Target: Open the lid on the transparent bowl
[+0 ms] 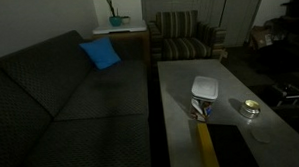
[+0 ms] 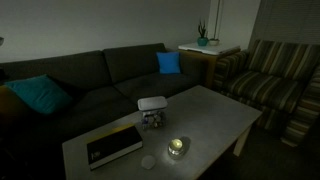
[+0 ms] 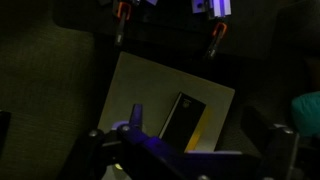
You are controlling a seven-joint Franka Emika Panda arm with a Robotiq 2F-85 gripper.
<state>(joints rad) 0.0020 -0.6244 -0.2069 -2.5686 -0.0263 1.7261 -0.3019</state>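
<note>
The white rounded-square lid [image 1: 205,88] rests on top of the transparent bowl [image 1: 199,109] on the pale coffee table [image 1: 179,82]. Both exterior views show them; in the second the lid [image 2: 152,102] covers the bowl [image 2: 153,119], which holds some dark contents. My gripper [image 3: 190,160] shows only in the wrist view, at the bottom edge. Its jaws are wide apart and empty, high above the table [image 3: 150,85]. I cannot make out the lid or the bowl in the wrist view. The arm does not show in either exterior view.
A black and yellow book [image 1: 205,142] lies on the table by the bowl, also in the wrist view [image 3: 185,115]. A small shiny gold tin [image 2: 177,147] stands nearby. A dark sofa [image 1: 70,96] with blue cushions and a striped armchair [image 1: 183,37] flank the table.
</note>
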